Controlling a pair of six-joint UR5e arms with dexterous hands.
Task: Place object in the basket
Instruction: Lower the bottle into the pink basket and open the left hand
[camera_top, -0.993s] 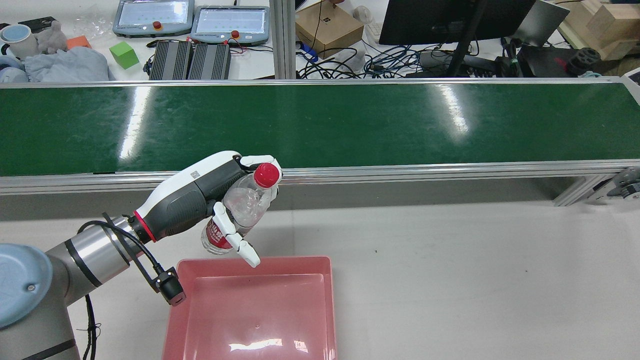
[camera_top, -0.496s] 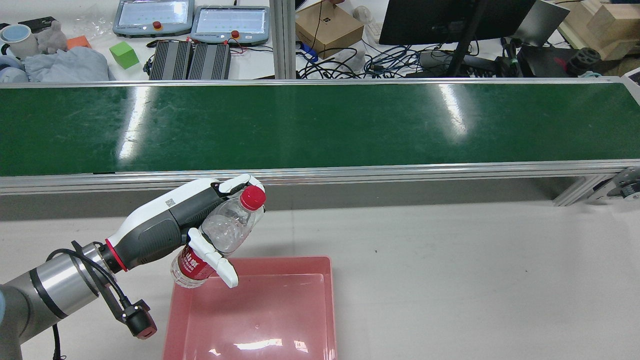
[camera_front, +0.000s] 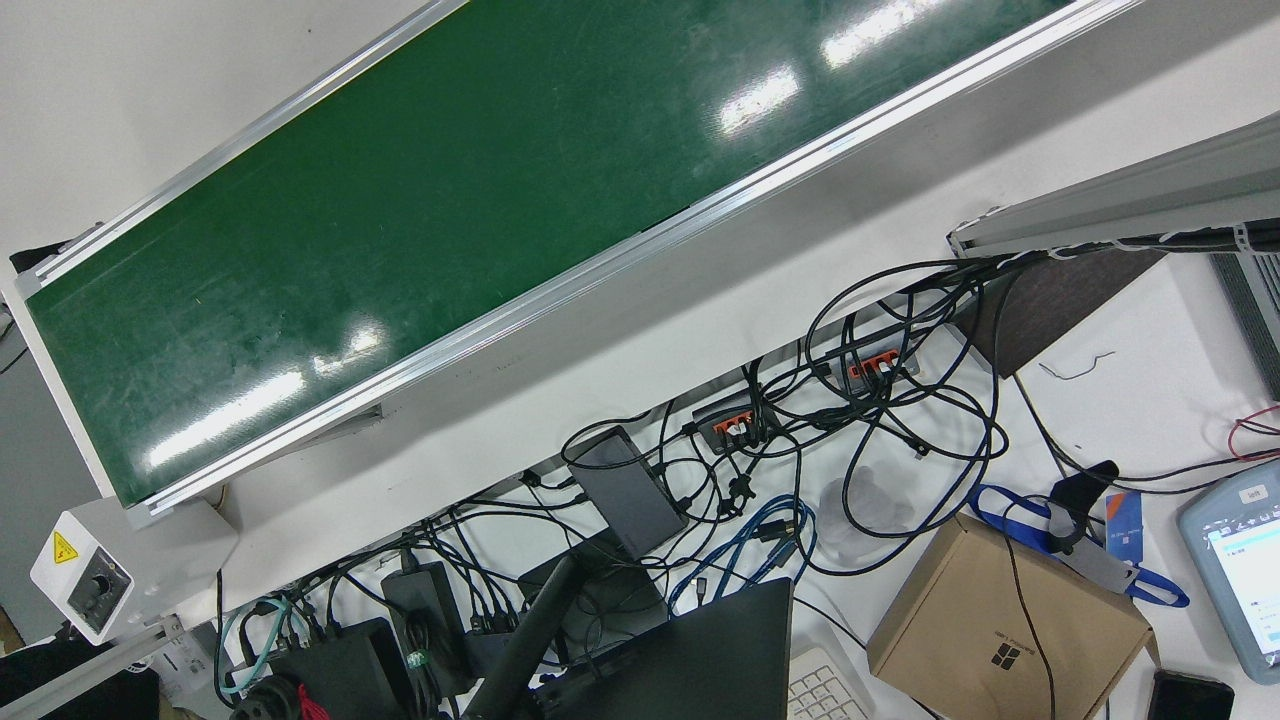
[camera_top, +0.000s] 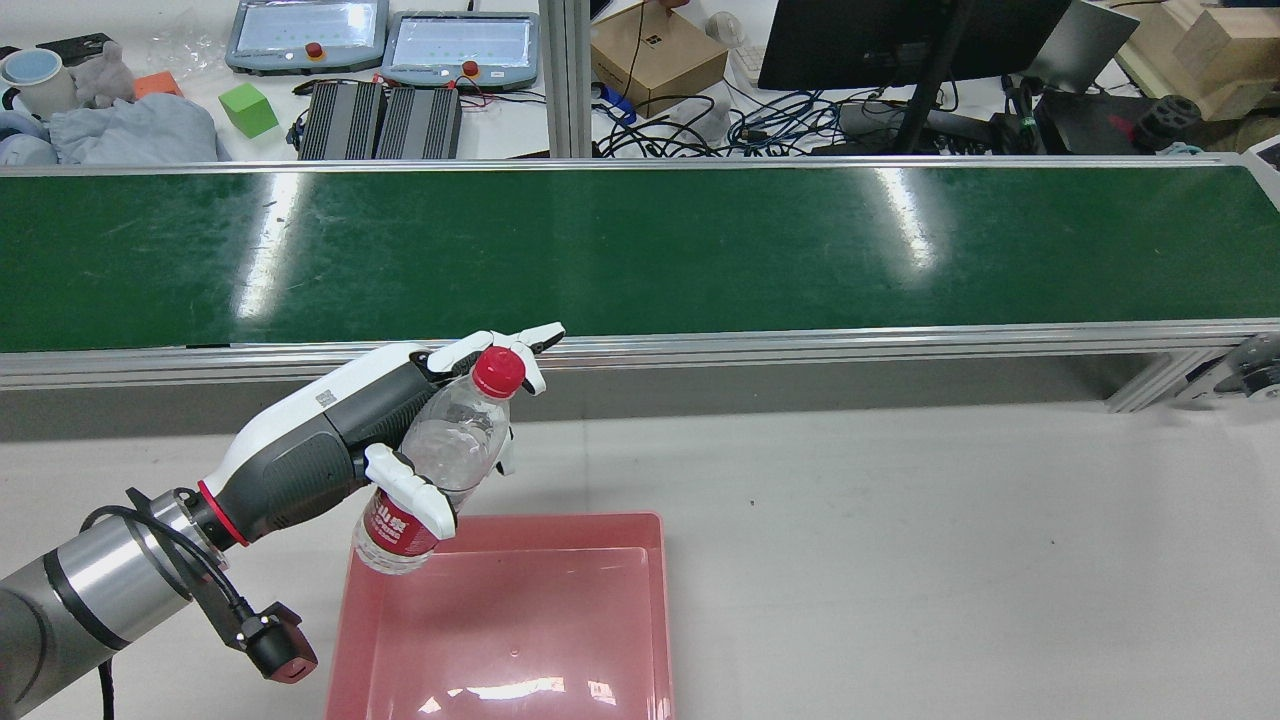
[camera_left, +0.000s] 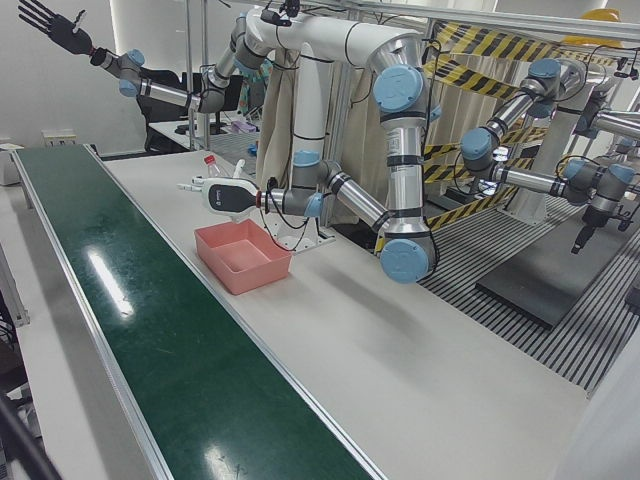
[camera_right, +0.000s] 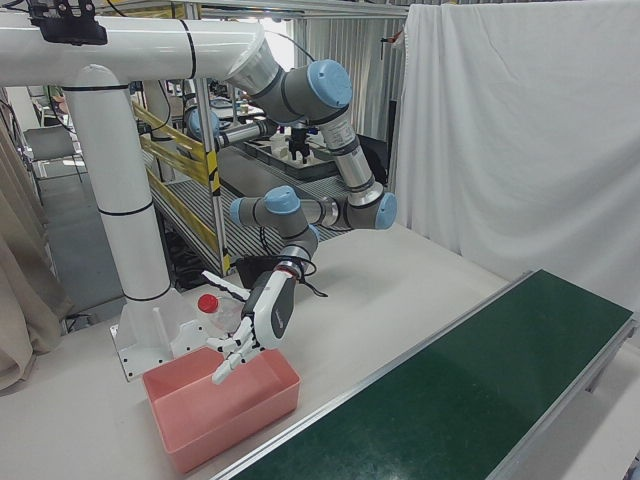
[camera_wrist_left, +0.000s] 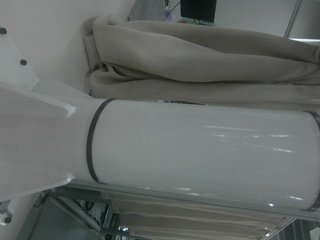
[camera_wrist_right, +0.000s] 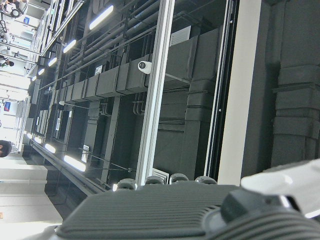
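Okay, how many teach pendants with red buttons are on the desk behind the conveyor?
2. In the rear view, the left teach pendant and the right teach pendant lie side by side at the top left, beyond the conveyor. Others may lie out of frame.

- The left hand (camera_top: 400, 430), at the lower left of the rear view, has a white shell over a dark grey ribbed palm, and white fingers (camera_top: 410, 500) with dark joints.
- A red ring marks the wrist, next to a silver forearm with black bands.
- A black cable loops down to a small black camera (camera_top: 280, 650).
- The right-front view shows silver arm tubes with light blue joint caps.
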